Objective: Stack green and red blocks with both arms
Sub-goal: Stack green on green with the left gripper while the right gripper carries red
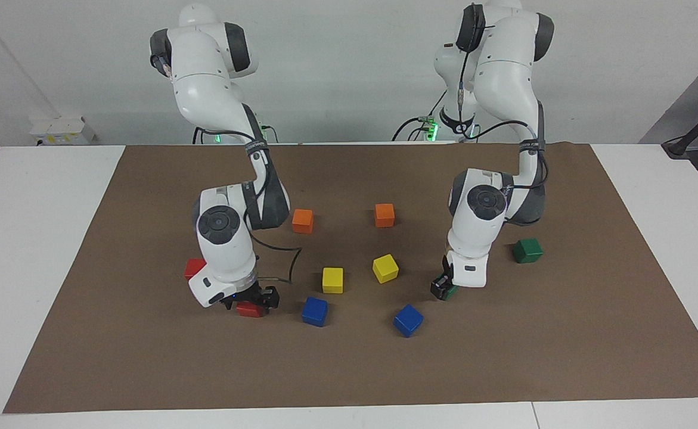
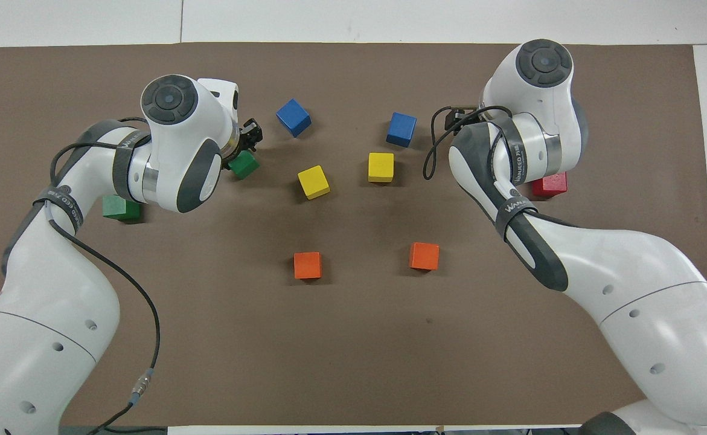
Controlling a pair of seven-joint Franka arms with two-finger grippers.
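surface: a brown mat (image 1: pixel 349 369) covers most of the white table (image 1: pixel 33 238) under my two arms; behind my bases stands a plain white wall (image 1: pixel 349 65)
room: a white socket block (image 1: pixel 56 130) sits at the table's edge toward my right arm's end, and green lights glow at both my bases
green blocks: two; the farther green block (image 2: pixel 244 164) sits down on the mat between my left claw's fingers, the free green block (image 1: pixel 527 250) lies nearer to me, toward my left arm's end
red blocks: two; the farther red block (image 1: pixel 247 309) is on the mat under my right claw, the nearer red block (image 1: pixel 194 268) lies beside my right wrist
other cubes: two orange (image 1: pixel 303 220), two yellow (image 1: pixel 332 280), two blue (image 1: pixel 315 311), all loose on the mat between my arms
left claw (image 1: pixel 442 288): closing on the farther green block, low on the mat
right claw (image 1: pixel 252 301): down at the mat, fingers spread either side of the farther red block, not squeezing it
hidden: from overhead my right forearm covers the farther red block and most of my right claw; my left wrist hides part of both green blocks; facing, only a sliver of the farther green block shows
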